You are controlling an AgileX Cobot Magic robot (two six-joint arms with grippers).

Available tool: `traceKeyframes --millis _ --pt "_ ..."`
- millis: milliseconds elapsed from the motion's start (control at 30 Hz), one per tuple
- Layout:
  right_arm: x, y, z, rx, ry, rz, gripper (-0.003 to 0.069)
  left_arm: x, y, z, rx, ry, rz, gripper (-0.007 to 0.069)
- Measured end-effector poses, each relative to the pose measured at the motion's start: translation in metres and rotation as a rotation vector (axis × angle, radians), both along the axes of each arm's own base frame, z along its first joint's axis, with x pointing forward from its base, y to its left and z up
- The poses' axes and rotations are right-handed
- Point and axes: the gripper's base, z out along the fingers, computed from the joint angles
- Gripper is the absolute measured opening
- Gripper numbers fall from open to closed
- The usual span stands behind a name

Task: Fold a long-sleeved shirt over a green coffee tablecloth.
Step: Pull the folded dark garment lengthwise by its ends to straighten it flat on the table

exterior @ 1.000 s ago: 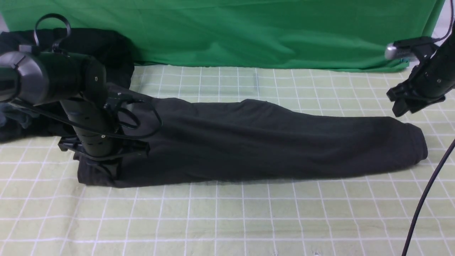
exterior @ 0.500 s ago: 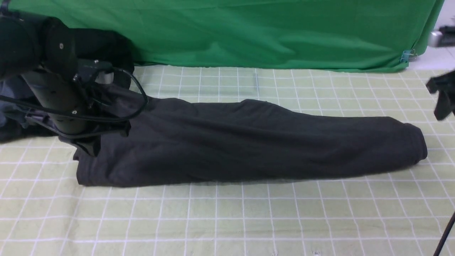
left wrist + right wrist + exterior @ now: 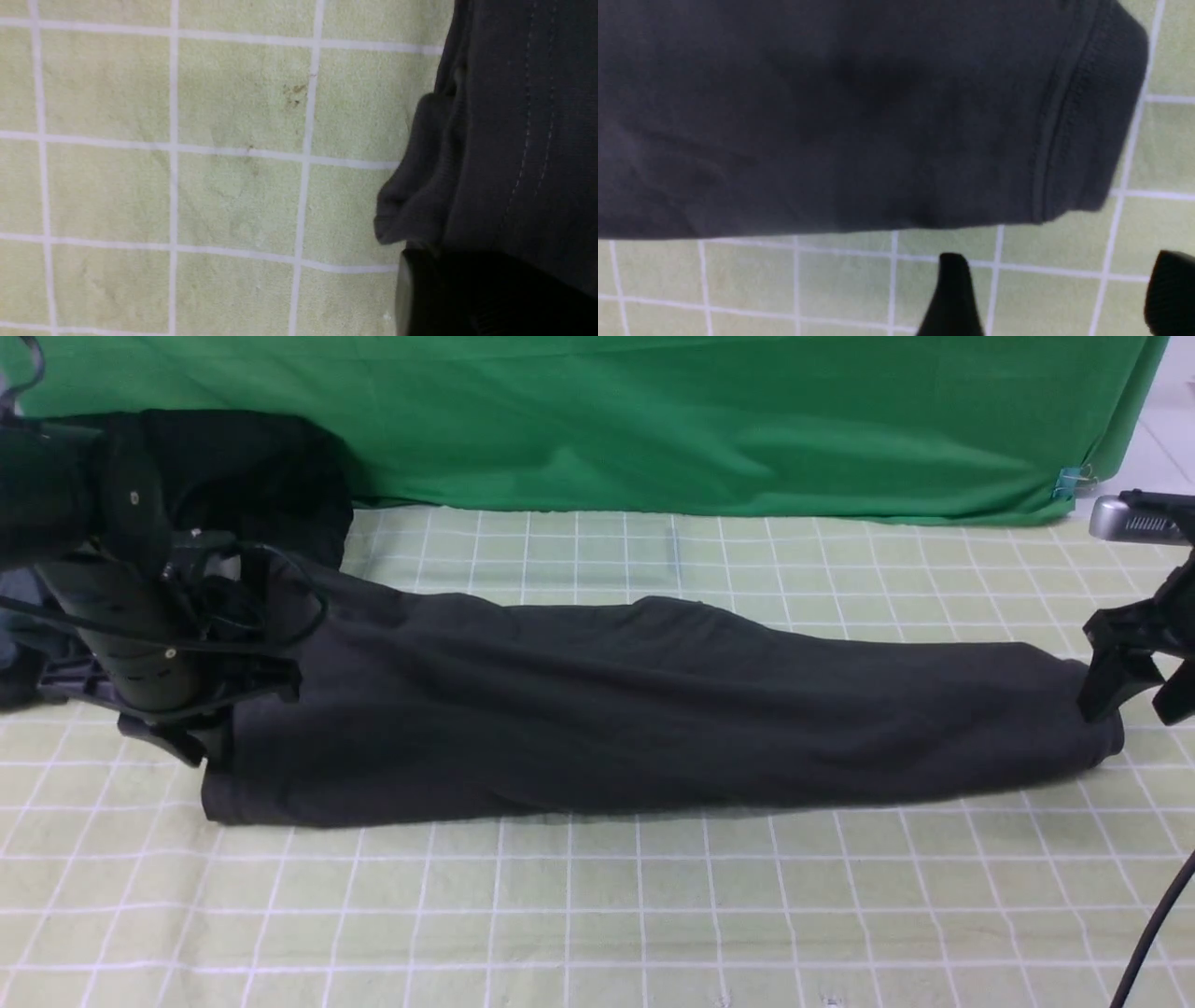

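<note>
One shirt (image 3: 653, 709) lies folded into a long band on the tablecloth (image 3: 597, 896). The right gripper (image 3: 1130, 707) hangs just off its ribbed end, jaws apart and empty. The left gripper (image 3: 191, 747) sits at its other end; I can't tell its jaws.

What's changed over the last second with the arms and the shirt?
The left hand slid left to the left edge of the shirt. The right hand, open, moved beside the shirt's right end. The shirt itself kept its place on the tablecloth.
</note>
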Motion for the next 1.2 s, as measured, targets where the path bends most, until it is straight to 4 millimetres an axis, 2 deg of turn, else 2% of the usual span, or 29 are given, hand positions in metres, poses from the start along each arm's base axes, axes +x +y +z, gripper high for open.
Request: traceKeyframes --millis 133,167,200,267,333,400,567,600,667,867,933,967,1000,1033,1067,1200 --pt "0.003 0.005 -0.008 -0.002 0.006 0.026 0.0502 0.001 -0.002 -0.007 -0.02 0.024 0.009 0.0397" --pt "0.004 0.006 -0.008 -0.002 0.007 0.027 0.0502 0.001 -0.002 -0.008 -0.02 0.025 0.008 0.0406" --pt "0.005 0.008 -0.01 -0.003 0.004 0.035 0.0502 0.001 -0.003 -0.009 -0.027 0.029 -0.001 0.0458" --pt "0.006 0.011 -0.014 -0.003 0.009 0.041 0.0502 0.001 -0.003 -0.01 -0.035 0.032 -0.011 0.0501" --pt "0.008 0.011 -0.019 -0.002 0.015 0.043 0.0502 0.001 -0.004 -0.01 -0.042 0.035 -0.015 0.0503" --pt "0.009 0.011 -0.023 -0.002 0.022 0.043 0.0502 0.001 -0.005 -0.014 -0.051 0.052 -0.021 0.0459" --pt "0.011 0.01 -0.031 -0.018 0.036 0.047 0.0502 0.001 -0.008 -0.026 -0.072 0.111 -0.079 0.0207" --pt "0.012 0.008 -0.034 -0.029 0.035 0.044 0.0502 0.001 -0.008 -0.026 -0.071 0.115 -0.086 0.0127" --pt "0.013 0.006 -0.037 -0.055 0.031 0.04 0.0502 0.0 -0.008 -0.025 -0.07 0.115 -0.096 0.0051" --pt "0.016 0.004 -0.047 -0.069 0.037 0.038 0.0489 -0.002 -0.008 -0.021 -0.069 0.117 -0.098 0.0026" --pt "0.017 0.004 -0.05 -0.071 0.037 0.054 0.0433 -0.003 -0.008 -0.019 -0.069 0.124 -0.098 0.0026" --pt "0.017 0.004 -0.052 -0.075 0.041 0.083 0.0292 -0.004 -0.008 -0.017 -0.069 0.127 -0.099 0.0026" --pt "0.016 0.004 -0.052 -0.075 0.046 0.092 0.0207 -0.005 -0.008 -0.016 -0.069 0.132 -0.1 0.0026" --pt "0.016 0.004 -0.052 -0.074 0.048 0.094 0.0171 -0.005 -0.008 -0.016 -0.069 0.134 -0.1 0.0026" --pt "0.014 0.005 -0.05 -0.071 0.067 0.099 0.0081 -0.007 -0.008 -0.016 -0.07 0.154 -0.099 0.0026" --pt "0.001 0.002 -0.042 -0.085 0.134 0.101 0.0041 -0.013 -0.007 -0.013 -0.07 0.198 -0.098 0.0026"
